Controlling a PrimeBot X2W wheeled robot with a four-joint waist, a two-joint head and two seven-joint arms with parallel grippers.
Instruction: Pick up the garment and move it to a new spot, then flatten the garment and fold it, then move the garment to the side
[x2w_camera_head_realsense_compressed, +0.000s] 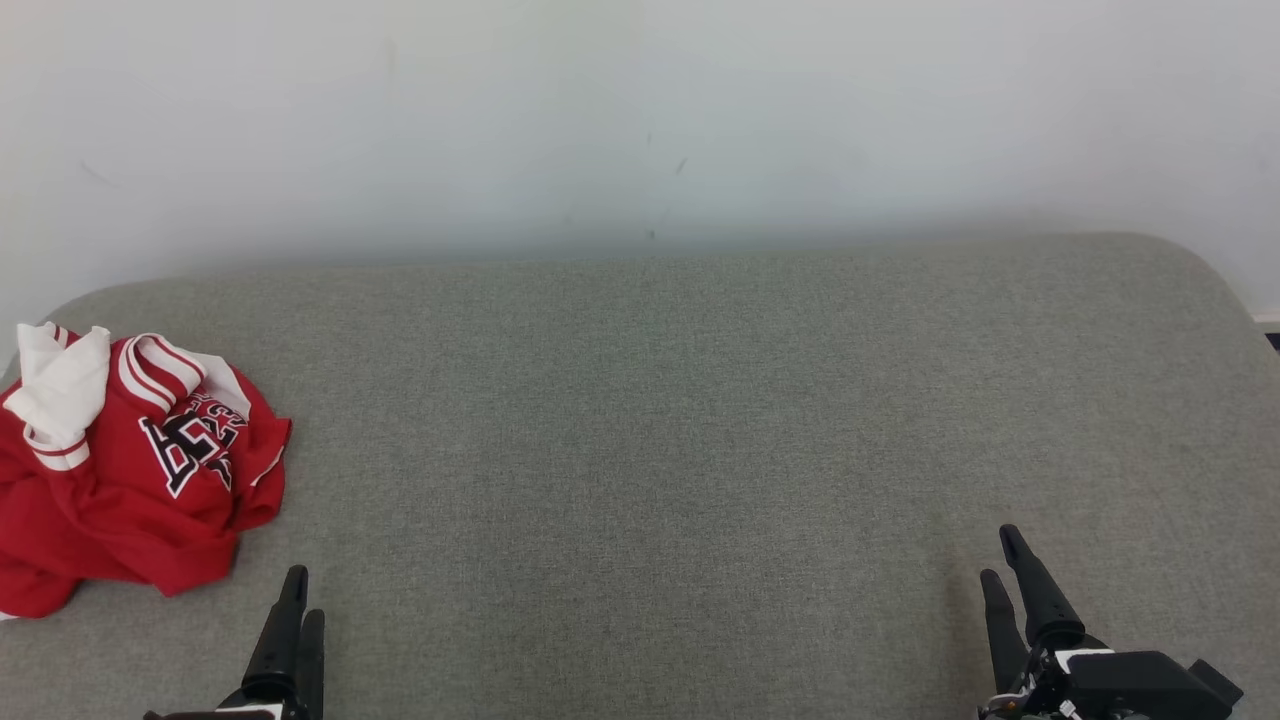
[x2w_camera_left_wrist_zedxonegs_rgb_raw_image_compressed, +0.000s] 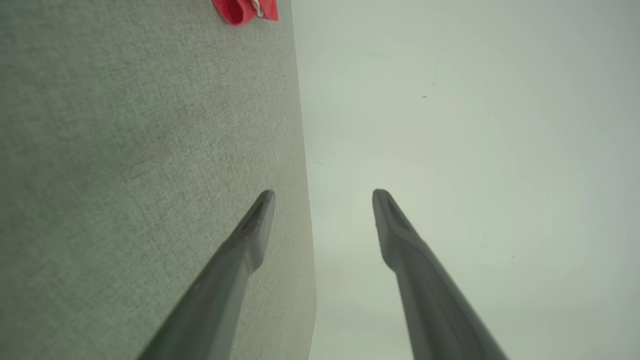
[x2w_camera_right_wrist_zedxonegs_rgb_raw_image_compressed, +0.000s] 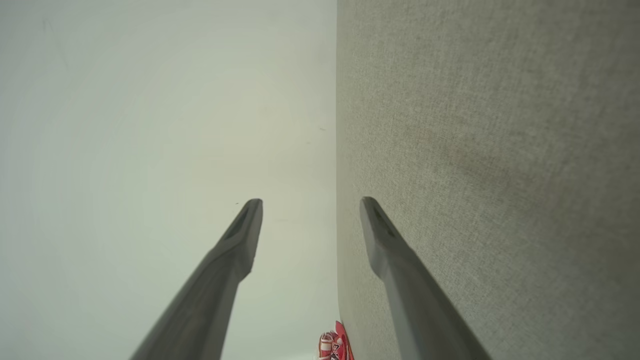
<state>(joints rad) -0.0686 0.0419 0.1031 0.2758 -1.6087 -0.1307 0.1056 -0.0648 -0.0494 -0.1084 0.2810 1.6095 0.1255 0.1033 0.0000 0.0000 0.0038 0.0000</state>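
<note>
Fingers spread on both, nothing held: left gripper (x2w_camera_head_realsense_compressed: 303, 600) and right gripper (x2w_camera_head_realsense_compressed: 1000, 558). Crumpled red garment (x2w_camera_head_realsense_compressed: 140, 480) lies on the grey surface (x2w_camera_head_realsense_compressed: 650, 430), near your left gripper, forward and left of it, well apart from the right. Left arm looks like your reach.

Plain indoor workspace; lab or home cannot be told.
A broad table (x2w_camera_head_realsense_compressed: 700, 420) covered in grey woven fabric, its far corners rounded, stands against a plain white wall (x2w_camera_head_realsense_compressed: 640, 120) with a few faint scuffs; a crumpled red-and-white jersey (x2w_camera_head_realsense_compressed: 150, 490) lies at its left end.
</note>
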